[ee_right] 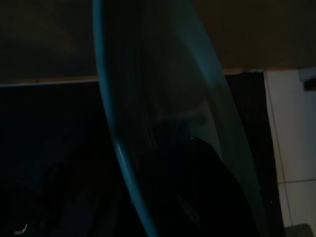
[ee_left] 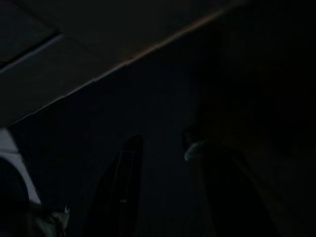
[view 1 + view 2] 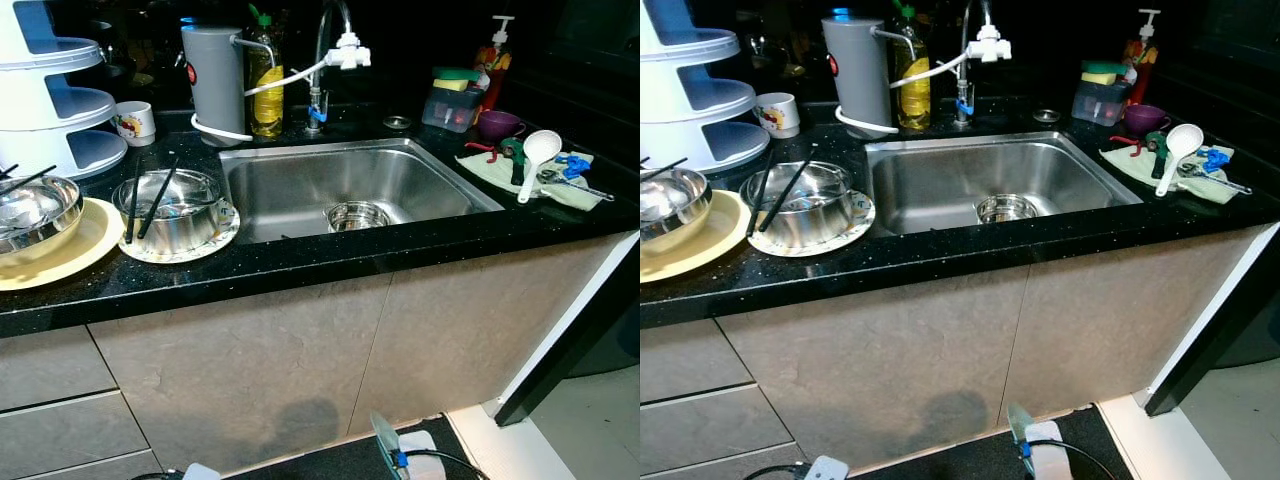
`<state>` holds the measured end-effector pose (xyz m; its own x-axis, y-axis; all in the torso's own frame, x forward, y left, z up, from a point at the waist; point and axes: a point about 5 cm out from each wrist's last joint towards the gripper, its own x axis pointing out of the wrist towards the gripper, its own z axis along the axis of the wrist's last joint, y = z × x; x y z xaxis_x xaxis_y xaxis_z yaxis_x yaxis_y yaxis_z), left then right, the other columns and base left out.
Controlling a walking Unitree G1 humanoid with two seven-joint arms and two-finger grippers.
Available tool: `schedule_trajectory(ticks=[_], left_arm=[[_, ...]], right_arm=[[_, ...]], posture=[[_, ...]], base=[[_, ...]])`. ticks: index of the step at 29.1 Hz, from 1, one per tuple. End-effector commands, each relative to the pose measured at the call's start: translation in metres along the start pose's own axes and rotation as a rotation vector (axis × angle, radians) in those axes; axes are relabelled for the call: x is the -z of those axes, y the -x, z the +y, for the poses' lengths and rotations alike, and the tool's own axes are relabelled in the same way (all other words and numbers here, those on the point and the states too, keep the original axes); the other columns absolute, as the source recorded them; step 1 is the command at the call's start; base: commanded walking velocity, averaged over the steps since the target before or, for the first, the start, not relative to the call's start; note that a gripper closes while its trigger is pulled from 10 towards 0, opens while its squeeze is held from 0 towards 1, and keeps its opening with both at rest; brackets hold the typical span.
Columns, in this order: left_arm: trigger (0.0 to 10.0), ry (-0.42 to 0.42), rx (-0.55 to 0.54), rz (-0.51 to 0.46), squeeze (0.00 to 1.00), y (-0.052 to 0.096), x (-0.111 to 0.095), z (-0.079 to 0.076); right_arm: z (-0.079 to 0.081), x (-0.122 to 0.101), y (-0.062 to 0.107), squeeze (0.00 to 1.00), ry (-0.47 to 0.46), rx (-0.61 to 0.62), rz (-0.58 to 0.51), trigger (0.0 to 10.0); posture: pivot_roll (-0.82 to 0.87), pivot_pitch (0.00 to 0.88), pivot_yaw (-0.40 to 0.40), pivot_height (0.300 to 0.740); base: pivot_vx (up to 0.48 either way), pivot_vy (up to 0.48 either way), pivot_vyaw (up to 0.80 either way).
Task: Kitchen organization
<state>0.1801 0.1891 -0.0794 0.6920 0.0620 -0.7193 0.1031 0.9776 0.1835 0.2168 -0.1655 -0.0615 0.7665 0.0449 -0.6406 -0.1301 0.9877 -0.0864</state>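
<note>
At the far left back corner of the black countertop point(image 3: 300, 262): a white tiered rack point(image 3: 55, 105), with a printed mug point(image 3: 135, 122) just beside it. Nearer the front edge, a steel bowl point(image 3: 35, 212) sitting on a yellow plate point(image 3: 85, 250). Just right of that, a second steel bowl point(image 3: 172, 210) on a patterned plate point(image 3: 215, 240), with black chopsticks point(image 3: 158, 200) lying across its top. Behind, along the back edge, a grey canister point(image 3: 213, 85) and a bottle of yellow liquid point(image 3: 266, 90), then the faucet point(image 3: 330, 50).

Set into the middle of the countertop, the steel sink point(image 3: 290, 185), holding one small steel bowl point(image 3: 357, 215) (near the drain).

Toward the right back corner: a clear tub with sponges point(image 3: 452, 100), a pump bottle point(image 3: 495, 55), a purple bowl point(image 3: 497, 124). At the right edge, a cloth point(image 3: 490, 168) bearing a white ladle point(image 3: 536, 155) and small tools.

Below the counter, low in shade: left gripper point(image 2: 158, 168), fingers apart with nothing between them as far as the dark allows. Further right, in front of the cabinet under the sink: right gripper point(image 1: 197, 192), clamped on a clear teal-rimmed dish point(image 1: 148, 89) held upright.
</note>
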Motion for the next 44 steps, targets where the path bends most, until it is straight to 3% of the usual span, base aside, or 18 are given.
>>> schedule_trajectory(ticks=[1, 8, 15, 31, 44], left_arm=[[10.0, 0.015, -0.037, -0.019, 0.0, 0.001, 0.001, 0.003], [10.0, -0.046, 0.026, -0.071, 0.0, -0.002, -0.013, -0.003], [10.0, -0.089, -0.005, -0.074, 0.0, -0.003, -0.016, -0.002], [10.0, -0.035, 0.002, -0.07, 0.0, -0.004, -0.017, 0.002], [10.0, -0.031, -0.002, -0.093, 0.0, -0.005, -0.024, 0.0]], right_arm=[[0.0, 0.0, 0.0, 0.0, 0.013, 0.011, -0.011, 10.0], [0.004, 0.012, 0.005, 0.0, 0.018, -0.011, 0.036, 10.0], [0.008, 0.017, 0.005, 0.0, 0.036, -0.033, 0.071, 10.0], [0.018, 0.028, 0.009, 0.0, 0.013, -0.082, 0.114, 10.0], [0.014, 0.027, 0.009, 0.0, 0.023, -0.063, 0.114, 10.0]], posture=[[-0.04, 0.086, -0.057, 0.74], [-0.03, 0.076, -0.064, 0.74], [-0.03, 0.061, -0.07, 0.74], [-0.01, 0.029, -0.067, 0.74], [-0.01, 0.018, -0.071, 0.74]], base=[[0.0, 0.0, 0.0], [0.0, 0.0, 0.0], [0.0, 0.0, 0.0], [0.0, 0.0, 0.0], [0.0, 0.0, 0.0]])
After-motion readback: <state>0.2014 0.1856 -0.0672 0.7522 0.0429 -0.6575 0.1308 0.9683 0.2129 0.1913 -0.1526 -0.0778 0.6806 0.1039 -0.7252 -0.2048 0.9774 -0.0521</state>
